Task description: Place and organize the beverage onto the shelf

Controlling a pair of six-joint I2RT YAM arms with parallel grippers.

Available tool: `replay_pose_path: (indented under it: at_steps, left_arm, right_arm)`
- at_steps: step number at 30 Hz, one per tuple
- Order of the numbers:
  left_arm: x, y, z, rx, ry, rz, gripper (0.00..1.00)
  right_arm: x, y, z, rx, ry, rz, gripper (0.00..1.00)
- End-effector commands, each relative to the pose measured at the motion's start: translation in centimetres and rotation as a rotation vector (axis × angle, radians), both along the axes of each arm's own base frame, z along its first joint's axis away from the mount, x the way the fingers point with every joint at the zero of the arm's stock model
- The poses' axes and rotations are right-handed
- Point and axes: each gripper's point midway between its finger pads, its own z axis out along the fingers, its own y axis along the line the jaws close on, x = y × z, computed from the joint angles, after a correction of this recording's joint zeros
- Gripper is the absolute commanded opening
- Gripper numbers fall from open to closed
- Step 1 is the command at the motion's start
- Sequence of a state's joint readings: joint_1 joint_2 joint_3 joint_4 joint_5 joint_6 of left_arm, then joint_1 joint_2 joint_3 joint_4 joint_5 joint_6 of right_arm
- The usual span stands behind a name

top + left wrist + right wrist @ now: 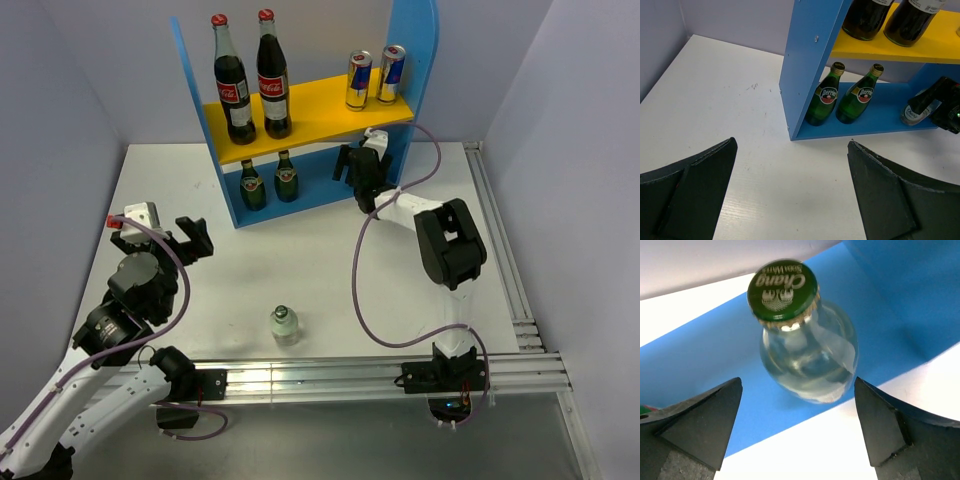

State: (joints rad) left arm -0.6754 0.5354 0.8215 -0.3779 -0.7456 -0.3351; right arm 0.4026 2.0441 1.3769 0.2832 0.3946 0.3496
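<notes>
Behind right hand (355, 160) — clear bottle (914, 114), half-hidden

You had a flat white matte tabletop (300, 270) before you, boxed in by plain pale lavender walls (60, 110) at left, back and right. Along its near edge and right side ran ribbed silver aluminium rails (330, 376). Light fell soft, shadows faint.

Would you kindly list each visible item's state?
cola bottles, upright on yellow board
cans, upright on yellow board
green bottles, upright on blue base
shelved clear bottle, capped, ungripped
loose clear bottle, upright on table
left end effector, open, empty
right end effector, open, empty
</notes>
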Motion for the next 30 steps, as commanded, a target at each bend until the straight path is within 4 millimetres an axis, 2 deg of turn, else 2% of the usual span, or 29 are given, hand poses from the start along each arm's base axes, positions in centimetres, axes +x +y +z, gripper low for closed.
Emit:
replay_pose_path:
  at_steps: [1,5,6,7,9,11,12,13,15,16,17,18,19,20,21,22,23,24,25,26,27,28,29,30]
  left_arm:
    - [-0.1,0.2,1.1,-0.023,-0.043,-0.002,0.99]
    - [-0.1,0.2,1.0,-0.023,-0.043,-0.002,0.99]
    - [-0.1,0.2,1.0,-0.02,-0.042,0.0,0.99]
    - [-0.2,0.3,1.0,-0.022,-0.044,0.001,0.99]
    - [-0.2,0.3,1.1,-0.024,-0.047,0.004,0.99]
    - [-0.2,0.4,1.1,-0.022,-0.047,0.004,0.99]
    - [-0.2,0.3,1.1,-0.023,-0.048,0.004,0.99]
    - [-0.2,0.4,1.0,-0.021,-0.045,0.006,0.99]
    - [-0.1,0.1,0.9,-0.017,-0.041,-0.003,0.99]
    - [0.0,-0.1,0.9,-0.009,-0.043,-0.019,0.99]
    - [0.1,-1.1,0.8,-0.005,-0.041,-0.068,0.99]
    - [0.2,-2.0,0.8,0.002,-0.038,-0.11,0.99]
    - [0.4,-2.8,0.6,0.012,-0.028,-0.15,0.99]
    - [0.9,-4.5,-0.4,0.038,0.017,-0.22,0.99]
    - [1.2,-5.3,-1.1,0.052,0.051,-0.243,0.99]
    - [2.1,-6.5,-2.2,0.074,0.112,-0.263,0.99]
    - [2.2,-7.5,-3.4,0.089,0.164,-0.304,0.98]
    - [2.4,-8.2,-3.9,0.095,0.19,-0.324,0.97]
    - [2.5,-9.2,-4.6,0.105,0.224,-0.352,0.97]
    - [2.3,-9.6,-4.9,0.111,0.238,-0.365,0.97]
    - [2.1,-9.6,-5.0,0.119,0.24,-0.351,0.97]
    - [1.3,-10.6,-4.7,0.104,0.239,-0.381,0.97]
    - [0.7,-11.1,-4.6,0.093,0.244,-0.394,0.97]
    - [-0.4,-12.1,-5.2,0.09,0.261,-0.432,0.97]
  right_arm:
    - [0.3,0.6,7.0,0.025,-0.163,0.019,1.0]
    - [-0.5,-0.1,7.3,0.013,-0.16,-0.024,1.0]
    - [-1.0,-0.4,6.7,0.01,-0.149,-0.033,1.0]
    - [-1.3,-0.6,7.2,0.014,-0.157,-0.04,1.0]
    - [-2.1,-0.9,6.5,0.007,-0.137,-0.058,1.0]
    - [-2.9,-1.1,7.1,0.027,-0.146,-0.067,1.0]
    - [-3.5,-1.5,6.3,0.027,-0.131,-0.079,1.0]
    - [-4.1,-1.6,7.2,0.039,-0.147,-0.082,1.0]
    - [-5.4,-1.8,6.8,0.039,-0.135,-0.088,1.0]
    - [-6.1,-2.1,8.2,0.048,-0.161,-0.103,1.0]
    - [-6.9,-2.3,8.4,0.048,-0.156,-0.11,1.0]
    - [-8.1,-2.1,7.7,0.047,-0.141,-0.112,1.0]
    - [-9.3,-2.2,9.7,0.066,-0.177,-0.114,1.0]
    - [-10.3,-2.4,10.0,0.064,-0.178,-0.12,1.0]
    - [-11.9,-1.8,9.3,0.064,-0.162,-0.106,1.0]
    - [-13.4,-2.0,11.0,0.081,-0.19,-0.105,1.0]
    - [-14.9,-2.3,10.4,0.068,-0.177,-0.108,1.0]
    - [-16.0,-2.2,10.6,0.088,-0.18,-0.107,1.0]
    - [-18.0,-1.6,12.2,0.117,-0.203,-0.07,1.0]
    - [-19.4,-1.8,11.3,0.126,-0.188,-0.067,1.0]
    - [-20.5,-1.7,11.6,0.144,-0.194,-0.055,1.0]
    - [-22.5,-1.7,12.7,0.172,-0.211,-0.022,1.0]
    - [-23.7,-2.2,11.9,0.189,-0.199,-0.034,1.0]
    - [-25.1,-2.7,13.2,0.237,-0.229,-0.025,1.0]
